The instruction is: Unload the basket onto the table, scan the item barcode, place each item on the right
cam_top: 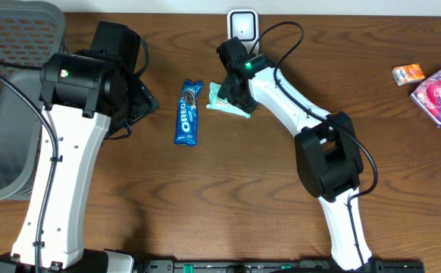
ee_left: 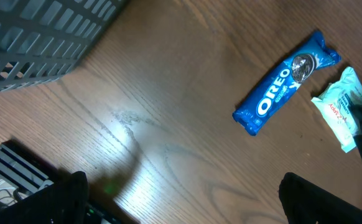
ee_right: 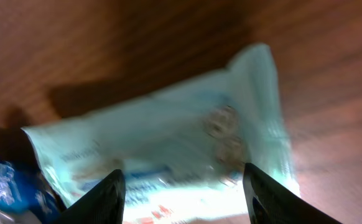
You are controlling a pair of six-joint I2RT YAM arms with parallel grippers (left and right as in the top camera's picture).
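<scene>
My right jaws stand half open, gripping nothing; the packet (ee_right: 168,149) lies on the counter (ee_right: 75,50) just beyond their tips. My left jaws are wide, empty.

glossy plastic packet (ee_right: 168,155), wood-grain table (ee_right: 75,50)

The only word I can read is OREO, in white capitals along the blue pack (cam_top: 188,113) left of centre in my overhead view. It reads the same on that pack (ee_left: 286,83) at the upper right of the left wrist view. The mint-green packet (ee_left: 343,107) at that view's right edge carries red lettering too small to make out.
</scene>
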